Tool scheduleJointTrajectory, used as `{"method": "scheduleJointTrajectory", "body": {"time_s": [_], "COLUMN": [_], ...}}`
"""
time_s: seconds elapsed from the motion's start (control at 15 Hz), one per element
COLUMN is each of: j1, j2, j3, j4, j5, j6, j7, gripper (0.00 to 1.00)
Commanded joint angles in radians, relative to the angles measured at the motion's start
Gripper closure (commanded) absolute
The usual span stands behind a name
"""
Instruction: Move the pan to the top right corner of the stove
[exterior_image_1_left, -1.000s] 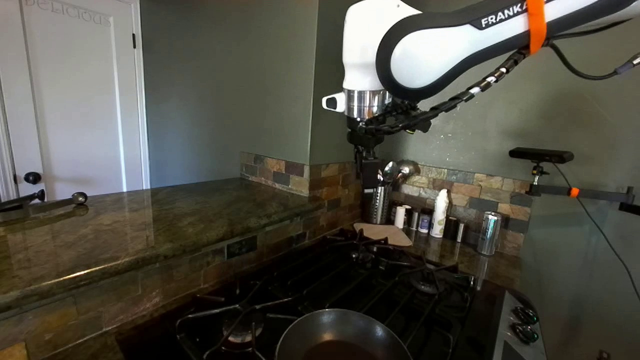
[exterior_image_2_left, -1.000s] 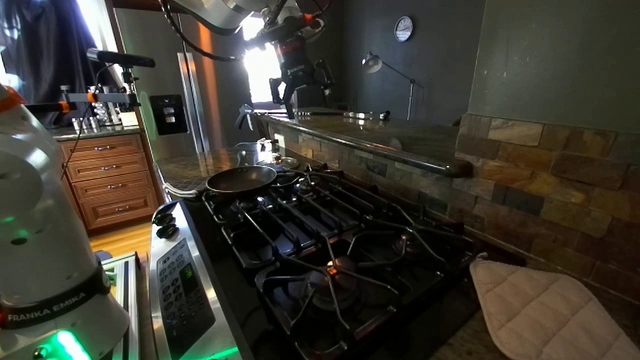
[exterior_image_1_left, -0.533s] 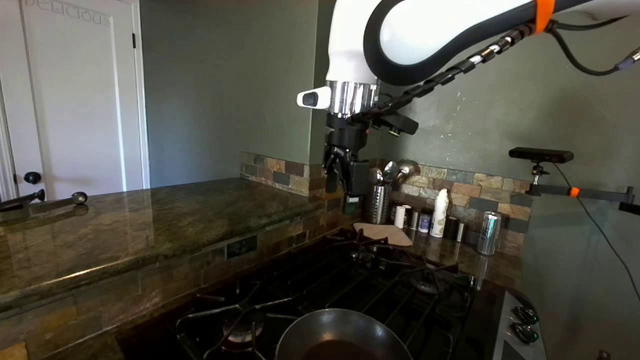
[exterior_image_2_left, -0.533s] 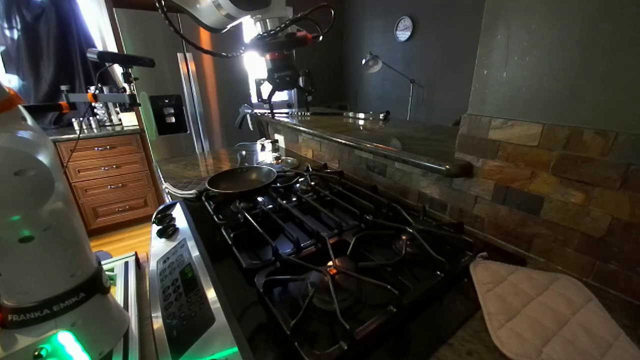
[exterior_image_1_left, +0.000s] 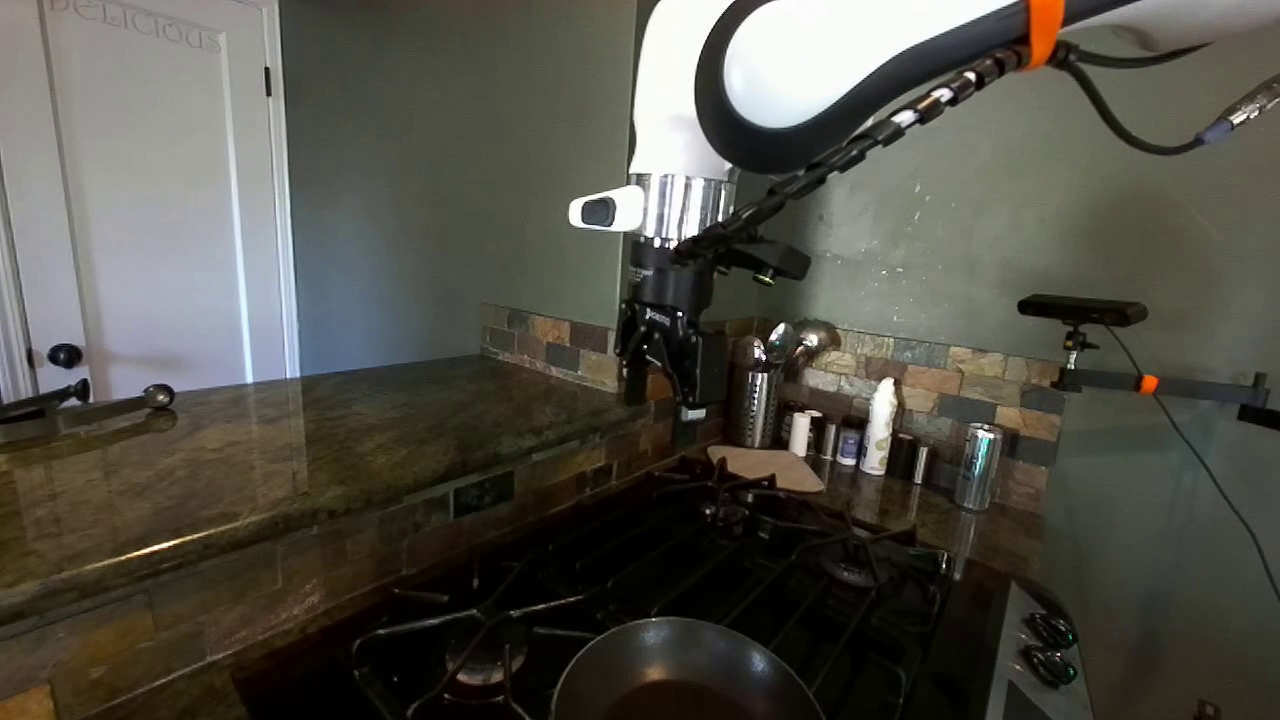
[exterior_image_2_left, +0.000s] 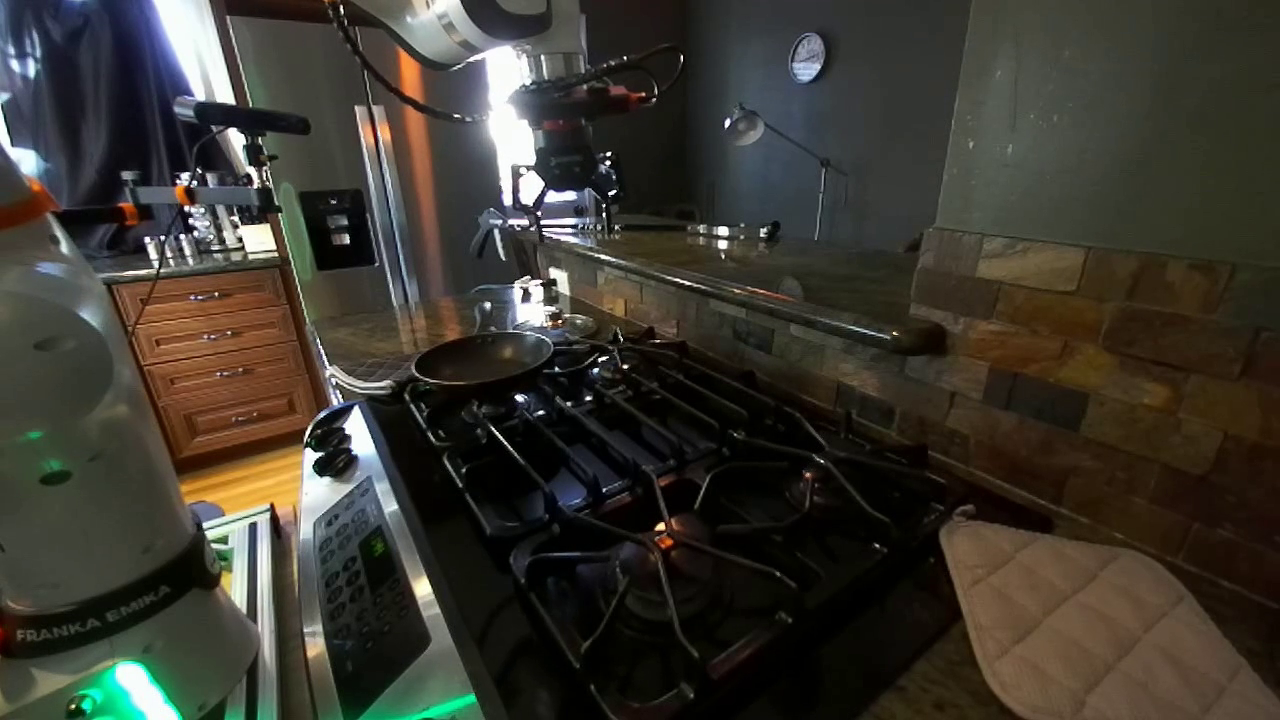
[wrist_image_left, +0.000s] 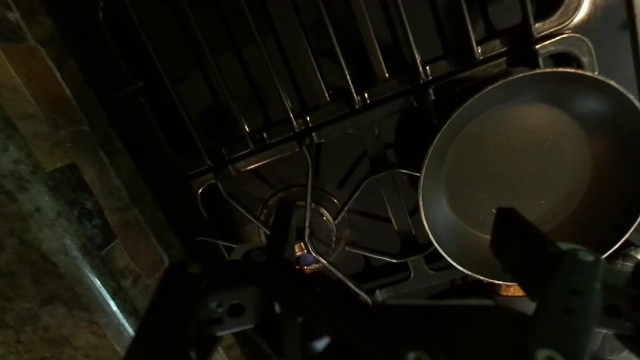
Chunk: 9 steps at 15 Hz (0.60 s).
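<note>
The pan (exterior_image_1_left: 685, 665) is round and shallow, with a dark interior and a thin light rim. It rests on the grates at one end of the black stove (exterior_image_2_left: 590, 440). It also shows at the far end in an exterior view (exterior_image_2_left: 482, 358) and at the right of the wrist view (wrist_image_left: 515, 165). A grey loop stands behind it; I cannot tell whether it is its handle. My gripper (exterior_image_1_left: 662, 405) is open and empty, pointing down, high above the stove and apart from the pan. In the wrist view (wrist_image_left: 395, 220) its fingers are wide apart; one overlaps the pan's image.
A raised stone countertop (exterior_image_1_left: 330, 450) with a tiled wall runs along the stove's back. A quilted pot holder (exterior_image_2_left: 1110, 610) lies at the stove's end away from the pan. A utensil holder (exterior_image_1_left: 758, 410), a white bottle (exterior_image_1_left: 880, 430) and a can (exterior_image_1_left: 978, 467) stand behind it.
My gripper has turned from tilted to upright. It has moved towards the pan's end of the stove. The pan has not moved.
</note>
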<state>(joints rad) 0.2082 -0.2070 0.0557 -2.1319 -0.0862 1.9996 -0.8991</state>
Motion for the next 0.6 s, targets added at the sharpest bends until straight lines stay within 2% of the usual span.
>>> {"method": "scheduleJointTrajectory", "body": {"time_s": [0.0,0.27,0.53], "j1": [-0.002,0.038,0.072], "j2": [0.020,0.053,0.112], "j3": [0.027,0.081,0.128], "j4": [0.027,0.087,0.127], "j5": [-0.005,0.018,0.117], "j6": [-0.010,-0.051,-0.067], "j7": [-0.021,-0.076,-0.063], "gripper": [0.00,0.00,0.00]}}
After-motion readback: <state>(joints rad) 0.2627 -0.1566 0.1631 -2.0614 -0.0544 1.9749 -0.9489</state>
